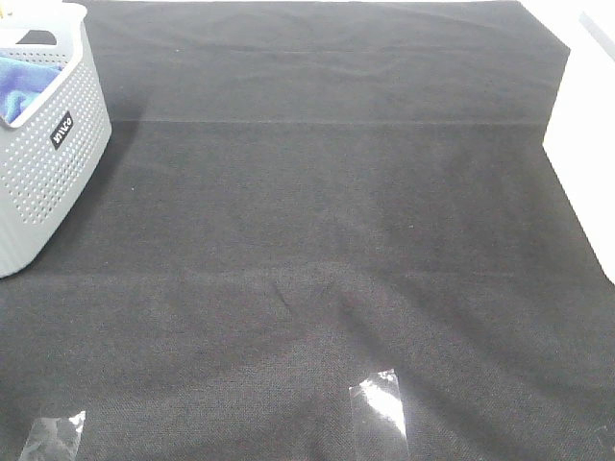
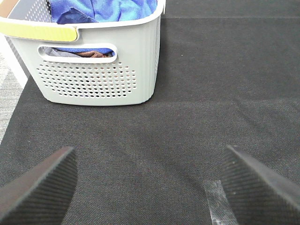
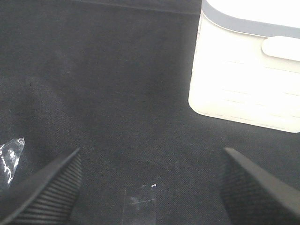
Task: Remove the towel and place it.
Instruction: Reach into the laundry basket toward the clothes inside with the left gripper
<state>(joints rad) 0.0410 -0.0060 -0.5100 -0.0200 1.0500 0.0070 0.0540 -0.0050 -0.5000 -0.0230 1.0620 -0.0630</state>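
The royal-blue towel [image 1: 21,84] lies bunched inside a grey perforated basket [image 1: 53,163] at the far left of the table; it also shows in the left wrist view [image 2: 101,8], over the basket's rim [image 2: 117,51]. My left gripper [image 2: 150,187] is open and empty, above the black cloth a short way from the basket. My right gripper [image 3: 150,187] is open and empty above the cloth, near a white container [image 3: 248,70]. Neither gripper shows in the exterior high view.
A black cloth [image 1: 317,240] covers the table. The white container [image 1: 586,144] stands at the right edge. Clear tape patches [image 1: 380,408] [image 1: 53,437] lie near the front edge. A brownish item [image 2: 91,54] shows through the basket's handle hole.
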